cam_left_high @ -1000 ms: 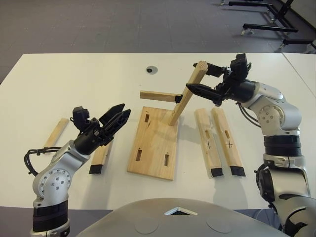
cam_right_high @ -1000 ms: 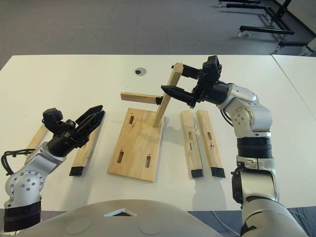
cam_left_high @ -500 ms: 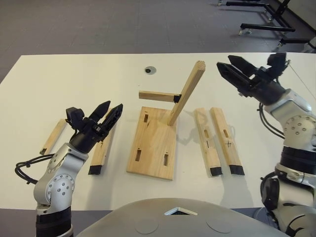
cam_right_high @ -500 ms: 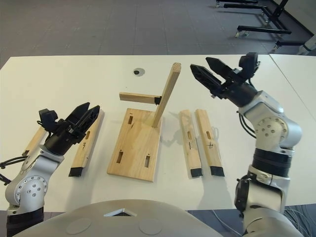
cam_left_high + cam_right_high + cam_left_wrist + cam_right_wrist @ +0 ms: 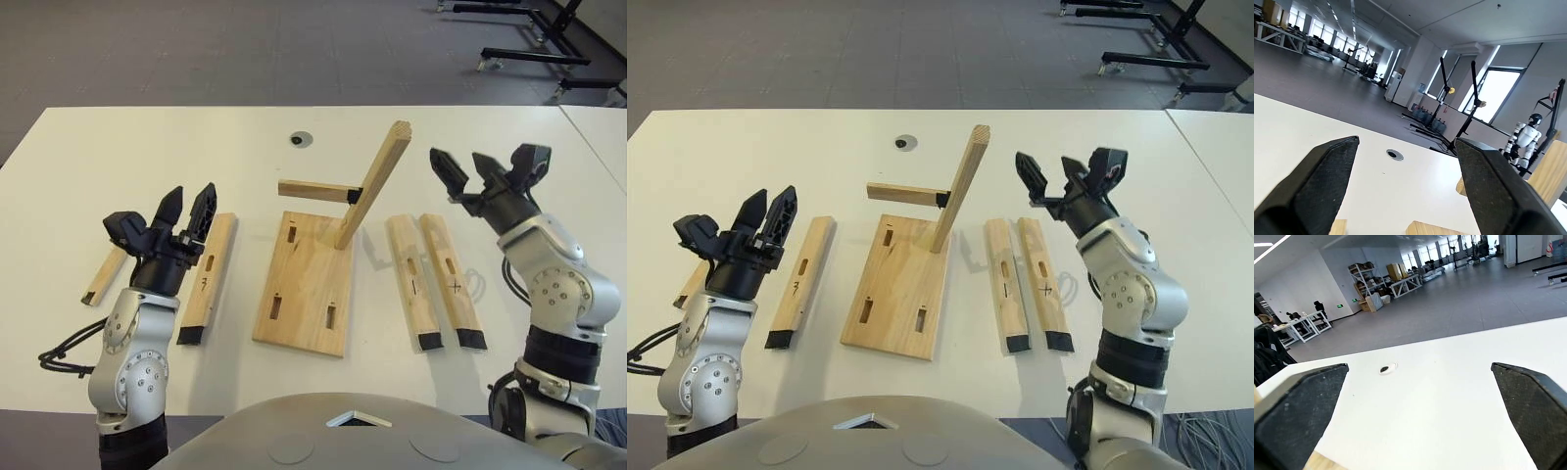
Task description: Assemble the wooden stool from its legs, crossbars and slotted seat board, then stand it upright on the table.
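The slotted seat board (image 5: 306, 286) lies flat mid-table. One leg (image 5: 374, 184) stands tilted in its far right slot, with a crossbar (image 5: 313, 191) sticking out level to the left. Nothing holds this leg. My right gripper (image 5: 485, 162) hovers open to the right of the leg's top, apart from it. Its fingers (image 5: 1298, 411) point over the table. Two more legs (image 5: 409, 282) (image 5: 451, 279) lie side by side right of the board. Another leg (image 5: 208, 274) lies left of it. My left gripper (image 5: 192, 193) is open above that leg, its fingers (image 5: 1322, 181) pointing forward and empty.
A short crossbar (image 5: 103, 274) lies at the far left, beside my left arm. A round cable hole (image 5: 300, 139) sits in the table behind the board. Bare tabletop (image 5: 176, 147) stretches across the back, and metal stands (image 5: 534, 49) are on the floor beyond.
My right gripper drew back from the tilted leg to the right, open. The leg stayed leaning in its slot. My left arm swung left and tipped its gripper upward.
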`<state>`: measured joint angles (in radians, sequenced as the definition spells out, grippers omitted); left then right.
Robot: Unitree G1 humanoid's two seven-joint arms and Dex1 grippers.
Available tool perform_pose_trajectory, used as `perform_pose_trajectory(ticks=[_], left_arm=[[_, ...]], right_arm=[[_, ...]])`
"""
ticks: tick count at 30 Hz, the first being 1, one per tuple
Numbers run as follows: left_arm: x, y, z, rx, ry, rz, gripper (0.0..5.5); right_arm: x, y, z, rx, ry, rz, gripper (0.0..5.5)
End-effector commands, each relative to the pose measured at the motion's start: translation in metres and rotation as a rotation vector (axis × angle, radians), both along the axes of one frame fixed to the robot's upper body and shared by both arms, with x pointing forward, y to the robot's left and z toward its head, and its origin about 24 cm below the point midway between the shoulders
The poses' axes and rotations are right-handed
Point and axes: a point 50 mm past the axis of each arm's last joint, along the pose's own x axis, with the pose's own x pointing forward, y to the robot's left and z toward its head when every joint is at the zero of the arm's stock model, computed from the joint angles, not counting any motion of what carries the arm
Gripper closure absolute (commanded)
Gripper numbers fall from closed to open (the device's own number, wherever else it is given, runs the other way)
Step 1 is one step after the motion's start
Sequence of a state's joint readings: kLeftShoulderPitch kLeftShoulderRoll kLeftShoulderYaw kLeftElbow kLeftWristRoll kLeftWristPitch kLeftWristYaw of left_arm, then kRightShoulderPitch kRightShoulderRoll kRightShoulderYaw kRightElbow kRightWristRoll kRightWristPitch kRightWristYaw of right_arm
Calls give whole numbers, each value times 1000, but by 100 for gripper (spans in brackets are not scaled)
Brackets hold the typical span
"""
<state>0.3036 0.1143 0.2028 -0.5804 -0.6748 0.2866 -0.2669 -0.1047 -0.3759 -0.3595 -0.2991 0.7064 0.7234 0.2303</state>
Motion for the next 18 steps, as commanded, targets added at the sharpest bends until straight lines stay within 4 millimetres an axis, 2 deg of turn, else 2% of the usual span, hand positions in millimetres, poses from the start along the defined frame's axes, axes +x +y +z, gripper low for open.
perform_pose_trajectory(ticks=[1, 3, 6, 9, 14, 18], left_arm=[[-7, 5, 5, 21, -9, 87, 191], [-10, 9, 6, 27, -8, 136, 191], [-14, 11, 6, 37, -1, 182, 191], [-20, 12, 9, 36, 0, 206, 191], [-25, 13, 11, 50, 17, 193, 191], [-25, 13, 12, 63, 32, 169, 191]], right_arm=[[-34, -16, -16, -173, 149, -47, 13], [-48, -12, -24, -246, 227, -2, 13], [-66, 7, -22, -285, 228, 189, 13], [-79, 13, -20, -302, 253, 294, 13], [-95, 15, -31, -304, 343, 337, 13], [-106, 25, -37, -304, 392, 407, 13]])
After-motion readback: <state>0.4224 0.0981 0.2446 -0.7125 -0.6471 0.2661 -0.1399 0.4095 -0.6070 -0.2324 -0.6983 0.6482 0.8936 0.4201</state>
